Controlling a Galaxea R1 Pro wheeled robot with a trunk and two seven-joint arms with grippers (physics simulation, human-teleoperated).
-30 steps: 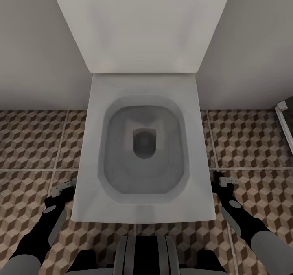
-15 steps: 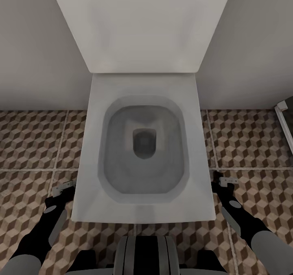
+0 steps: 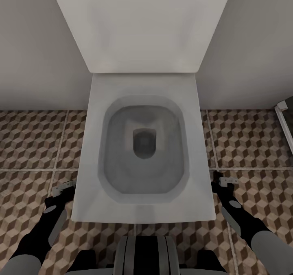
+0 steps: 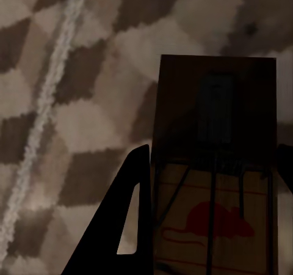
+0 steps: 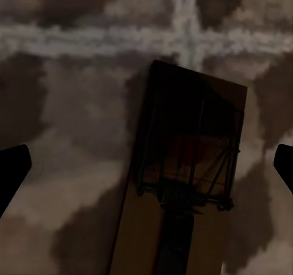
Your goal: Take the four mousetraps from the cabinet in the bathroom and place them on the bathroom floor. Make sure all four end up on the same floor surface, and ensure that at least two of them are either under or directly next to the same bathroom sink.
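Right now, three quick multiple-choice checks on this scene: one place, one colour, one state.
1. What sits between the two tools in the head view?
A. toilet
B. sink
C. tub

2. What colour is the mouse print on the trap at the left tool?
A. blue
B. red
C. green

3. What is the right tool's state?
A. shut on its trap
B. holding a cup
C. open

Answers:
1. A: the toilet lies between left tool and right tool.
2. B: the left mousetrap bears a red mouse.
3. C: its fingers stand clear of the right mousetrap.
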